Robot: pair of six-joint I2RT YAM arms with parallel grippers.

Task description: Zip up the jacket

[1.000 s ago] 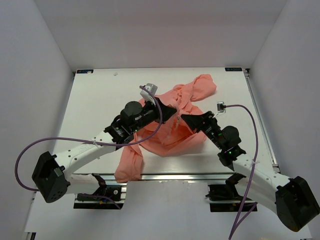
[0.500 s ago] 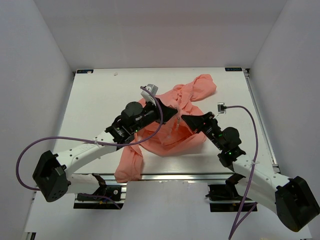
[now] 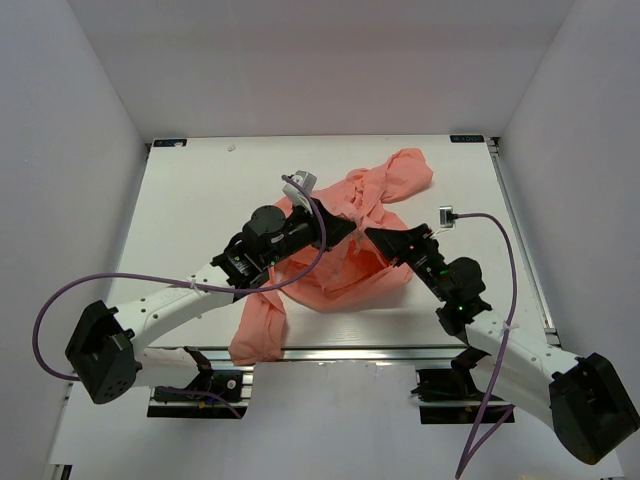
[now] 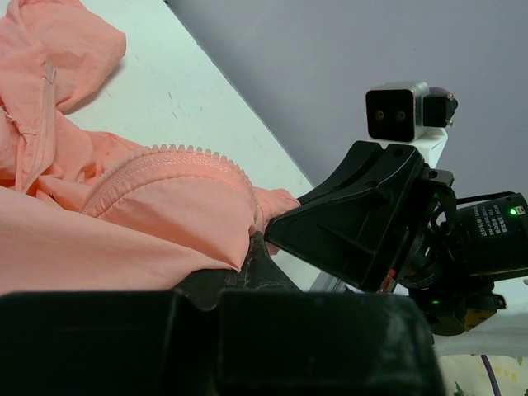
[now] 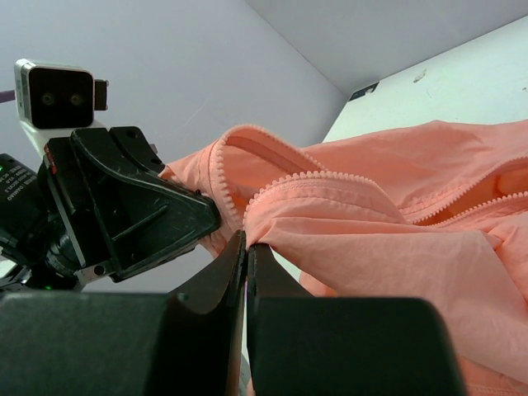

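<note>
The salmon-pink jacket lies crumpled at the table's middle, one sleeve reaching the front edge. My left gripper and right gripper meet tip to tip above its centre. The left gripper is shut on a fold of the jacket, just below a row of zipper teeth. The right gripper is shut on another jacket edge, lined with zipper teeth. The zipper slider is not visible.
The white table is enclosed by pale walls on three sides. A metal rail runs along its front edge. Purple cables loop beside each arm. Each wrist view shows the other gripper's black fingers close by.
Both arms have barely shifted; the right wrist has edged slightly right. Both grippers stay shut on the jacket.
</note>
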